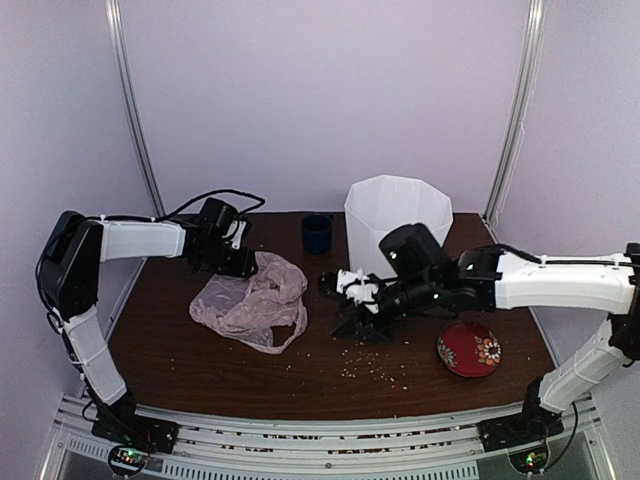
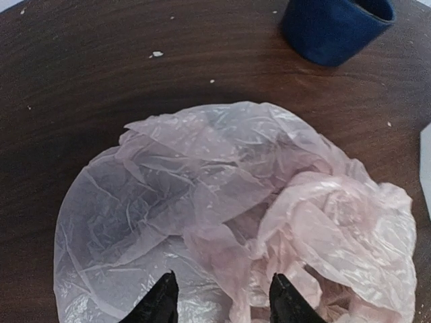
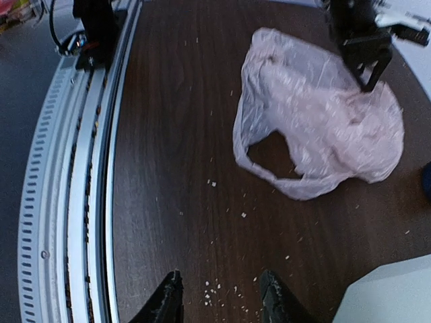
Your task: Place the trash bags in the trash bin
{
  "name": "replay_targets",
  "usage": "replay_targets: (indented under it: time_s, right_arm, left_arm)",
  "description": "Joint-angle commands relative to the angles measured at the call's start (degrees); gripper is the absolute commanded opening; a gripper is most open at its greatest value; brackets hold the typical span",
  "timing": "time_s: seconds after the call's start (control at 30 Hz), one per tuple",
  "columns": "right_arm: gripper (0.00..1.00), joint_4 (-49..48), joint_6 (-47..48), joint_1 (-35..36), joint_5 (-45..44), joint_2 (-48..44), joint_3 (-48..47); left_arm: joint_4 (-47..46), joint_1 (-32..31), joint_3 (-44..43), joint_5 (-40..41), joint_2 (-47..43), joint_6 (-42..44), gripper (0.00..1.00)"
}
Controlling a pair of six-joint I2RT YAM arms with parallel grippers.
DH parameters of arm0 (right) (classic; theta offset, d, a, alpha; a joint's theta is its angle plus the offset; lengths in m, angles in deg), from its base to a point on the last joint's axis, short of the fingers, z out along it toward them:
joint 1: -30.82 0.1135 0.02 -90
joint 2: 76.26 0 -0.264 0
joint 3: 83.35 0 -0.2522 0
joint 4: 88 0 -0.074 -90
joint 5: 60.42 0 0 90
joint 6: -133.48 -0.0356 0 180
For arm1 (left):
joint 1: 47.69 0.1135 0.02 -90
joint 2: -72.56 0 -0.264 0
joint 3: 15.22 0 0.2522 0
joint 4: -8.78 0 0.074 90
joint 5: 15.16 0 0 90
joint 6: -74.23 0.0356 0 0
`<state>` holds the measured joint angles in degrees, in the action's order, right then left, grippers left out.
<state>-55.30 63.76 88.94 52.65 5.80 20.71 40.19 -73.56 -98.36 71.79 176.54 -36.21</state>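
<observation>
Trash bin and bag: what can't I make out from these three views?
- Trash bin, inside bottom: top external view, hidden by its own near wall.
- Pink bag, second handle loop: lost in crumpled folds in every view.
- Left gripper, touching the bag or not: left wrist view, fingers cut off by the bottom edge.
- Blue cup, contents: left wrist view, cut by the top edge.

Free room and obstacles. The near strip of the counter (image 1: 200, 370) is open, bearing only crumbs. The pink plastic bag (image 1: 250, 303) covers the left-centre and the red dish (image 1: 469, 349) the right. The white trash bin (image 1: 398, 215) and dark blue cup (image 1: 317, 233) block the far side, a narrow gap between them. The right end effector (image 1: 350, 300) stands between bag and bin.
</observation>
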Motion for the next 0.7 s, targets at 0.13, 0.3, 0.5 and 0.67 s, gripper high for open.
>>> replay_targets:
  time_s: [0.13,0.3,0.5,0.67]
  right_arm:
    - [0.4,-16.0,-7.0,1.4,-6.5,4.7,7.1]
    - [0.41,-18.4,-8.2,1.4,-7.2,7.0,8.5]
    - [0.41,-17.4,-8.4,1.4,-9.2,8.5,7.9]
    - [0.41,-18.2,-9.7,1.3,-12.2,8.8,8.0]
  left_arm:
    - [-4.9,2.4,-6.2,-5.5,9.3,-4.3,0.36]
    - [-5.3,2.3,-9.1,-7.1,12.8,-3.4,0.21]
    - [-5.5,2.1,-7.1,-10.7,3.8,-2.6,0.0]
    - [-7.0,0.9,1.0,-4.7,-17.4,-1.2,0.0]
